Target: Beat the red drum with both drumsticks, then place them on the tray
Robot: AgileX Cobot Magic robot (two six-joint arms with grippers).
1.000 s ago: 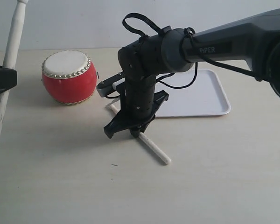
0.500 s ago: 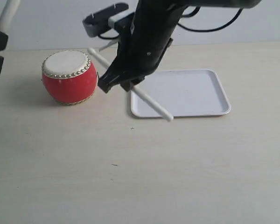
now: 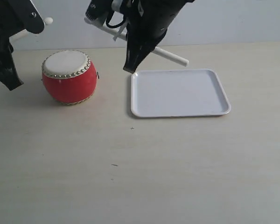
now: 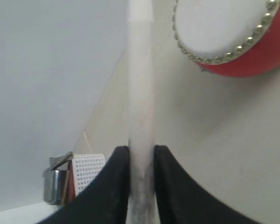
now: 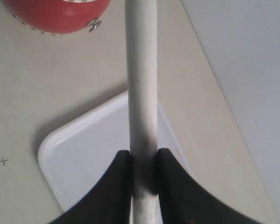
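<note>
The red drum [image 3: 69,77] with its cream studded top stands at the left of the table; it also shows as the drum [image 4: 224,32] and the drum [image 5: 56,14]. To its right lies the white tray [image 3: 179,93], with nothing on it. My left gripper [image 4: 141,151] is shut on one drumstick [image 4: 141,84], held in the air left of the drum, its tip [image 3: 48,21] above and behind the drum. High between drum and tray, my right gripper [image 5: 143,156] is shut on the other drumstick [image 3: 170,56], which slants above the tray's [image 5: 84,154] back left corner.
The pale wooden table [image 3: 130,168] stretches in front of drum and tray. A light wall stands behind. In the left wrist view a metal cup and a white perforated box [image 4: 86,170] sit far off at the table's side.
My right gripper has lifted its drumstick off the table and carried it up and back, above the tray's left end. The left gripper sank a little and tipped its stick from upright toward the drum.
</note>
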